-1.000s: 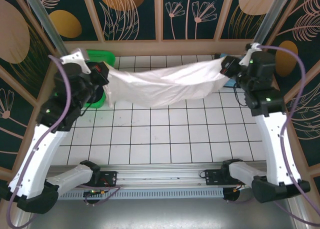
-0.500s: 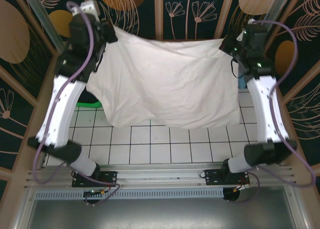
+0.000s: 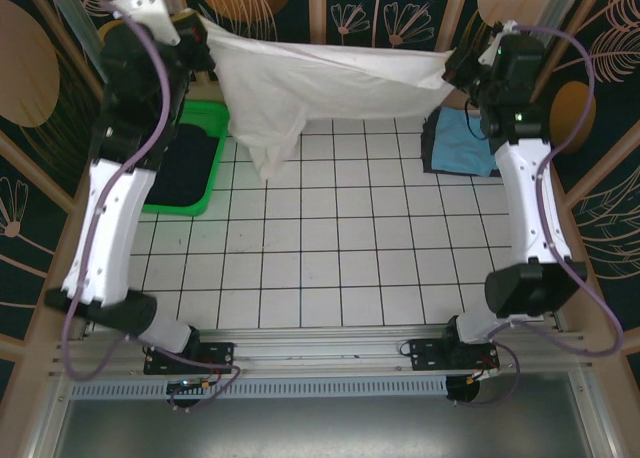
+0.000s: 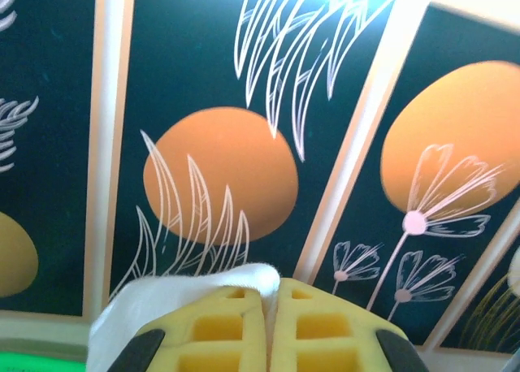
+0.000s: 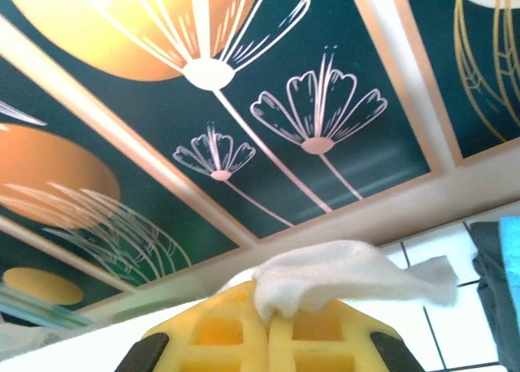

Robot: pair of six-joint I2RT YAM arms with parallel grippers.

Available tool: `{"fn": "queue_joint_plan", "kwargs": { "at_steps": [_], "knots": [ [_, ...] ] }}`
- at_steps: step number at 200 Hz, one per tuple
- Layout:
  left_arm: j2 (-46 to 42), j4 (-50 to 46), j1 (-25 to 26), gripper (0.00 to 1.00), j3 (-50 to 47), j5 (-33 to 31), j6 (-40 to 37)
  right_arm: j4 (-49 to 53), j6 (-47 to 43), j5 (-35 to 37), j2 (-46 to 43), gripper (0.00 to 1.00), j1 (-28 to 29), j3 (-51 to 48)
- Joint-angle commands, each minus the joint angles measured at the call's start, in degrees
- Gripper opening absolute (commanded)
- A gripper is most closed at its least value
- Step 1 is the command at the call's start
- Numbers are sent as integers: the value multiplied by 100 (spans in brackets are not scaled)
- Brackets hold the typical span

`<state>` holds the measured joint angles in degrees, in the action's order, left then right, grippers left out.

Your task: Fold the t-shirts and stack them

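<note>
A large white t-shirt (image 3: 320, 83) hangs stretched between both arms, high at the back of the table, with one end drooping down on the left. My left gripper (image 3: 200, 36) is shut on its left corner; white cloth (image 4: 187, 295) sticks out between the yellow fingers (image 4: 219, 331). My right gripper (image 3: 452, 68) is shut on the right corner, with a tuft of white cloth (image 5: 349, 274) poking over its yellow fingers (image 5: 325, 339). A light blue t-shirt (image 3: 465, 143) lies folded on a dark grey one (image 3: 430, 153) at the back right. A dark navy t-shirt (image 3: 185, 168) lies in the green basket (image 3: 180, 203).
The green basket stands at the left edge of the white tiled table (image 3: 330, 268). Patterned walls (image 3: 340, 18) close the back and sides, right behind both raised grippers. The arm bases sit on the rail (image 3: 320, 353) at the near edge.
Both arms rose and swung the white t-shirt up and back. It spread wide half a second ago and is now pulled taut near the back wall, uncovering the basket and the folded pile.
</note>
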<state>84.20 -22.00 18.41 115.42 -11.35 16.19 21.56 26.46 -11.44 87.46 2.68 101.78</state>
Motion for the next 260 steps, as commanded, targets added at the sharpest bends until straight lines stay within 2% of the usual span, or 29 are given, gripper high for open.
{"fn": "queue_joint_plan", "kwargs": {
  "at_steps": [1, 29, 53, 63, 90, 95, 113, 123, 134, 147, 177, 200, 216, 231, 241, 260],
  "knots": [
    [-880, 946, -31, 0, -1584, 274, 268, -896, 189, -351, -658, 0, -73, -1536],
    [-1924, 1334, -31, 0, -4358, 841, 1308, -1330, 196, -628, -1318, 0, -68, -3641],
    [-2399, 1470, 26, 0, -6532, 1390, 2238, -1055, -35, -328, -1653, 0, -87, -4925],
    [-2459, 1397, 133, 0, -7146, 1542, 2516, -842, -70, -84, -1718, 0, -124, -5314],
    [-2560, 885, 552, 0, -7995, 1329, 3049, -113, -114, 109, -1538, 0, -361, -5754],
    [-2611, 812, 565, 0, -8074, 1325, 3110, 20, -114, 169, -1518, 0, -367, -5773],
    [-2838, 334, 567, 16, -8129, 1107, 3190, 338, -88, 348, -1631, 0, -373, -5839],
    [-2984, 108, 567, 16, -8067, 1036, 3159, 435, -90, 400, -1751, 0, -373, -5871],
    [-3135, -55, 567, 20, -7999, 972, 3151, 589, -112, 512, -1822, 7, -373, -5837],
    [-3253, -200, 567, 25, -7909, 916, 3163, 840, -183, 608, -1834, 8, -373, -5729],
    [-3277, -375, 567, 49, -7763, 1096, 3148, 1343, -297, 894, -2073, 19, -365, -5399],
    [-3189, -196, 567, 58, -7720, 875, 3049, 1390, -308, 810, -2477, 31, -294, -5177],
    [-2642, 265, 566, 59, -7557, 985, 2916, 1123, -273, 542, -2666, 37, -110, -5106],
    [-1777, 777, 567, 57, -7236, 1170, 2795, 584, -211, 48, -2581, 42, 210, -5124],
    [-1143, 1081, 566, 55, -6971, 1200, 2716, 238, -170, -190, -2283, 44, 548, -5137],
    [87, 1387, 567, 53, -6224, 1159, 2443, -111, -120, 5, -1445, 45, 1164, -5092]
  ]
}}
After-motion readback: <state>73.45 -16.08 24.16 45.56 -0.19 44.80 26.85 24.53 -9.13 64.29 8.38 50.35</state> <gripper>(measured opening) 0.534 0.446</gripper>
